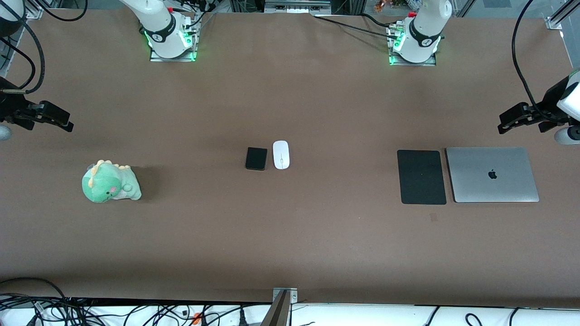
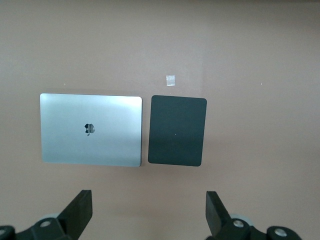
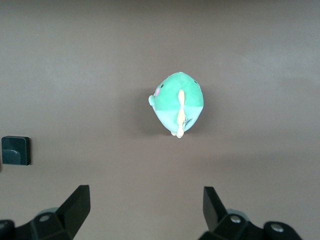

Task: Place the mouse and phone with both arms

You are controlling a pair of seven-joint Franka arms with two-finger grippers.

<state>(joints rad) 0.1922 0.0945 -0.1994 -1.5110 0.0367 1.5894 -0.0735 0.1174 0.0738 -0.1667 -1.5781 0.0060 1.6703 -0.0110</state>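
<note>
Nothing picked up yet; opening step of the task, by the look of it, both arms waiting high at the table's two ends.

Nearest the front camera, toward the right arm's end: green dinosaur plush [image 1: 110, 182], well apart from everything else. Toward the left arm's end: black mouse pad [image 1: 421, 177] and closed silver laptop [image 1: 492, 174], just beside each other, edges parallel.

A little farther, at mid-table: phone [image 1: 256, 158] and mouse [image 1: 281, 155], side by side, lying flat, a narrow gap between, the phone toward the right arm's end, the mouse toward the left arm's.

Farther again, up in the air: left gripper [image 2: 150, 212] over bare table [image 1: 290, 235] by the laptop and pad, fingers spread wide, empty. Right gripper [image 3: 145, 210] over bare table beside the plush, fingers likewise wide apart, holding nothing.

Next move, as a judgement: long reaches inward to mid-table, one arm per item, likely the right for the phone and the left for the mouse. Close spacing calls for care against collision between grippers.
</note>
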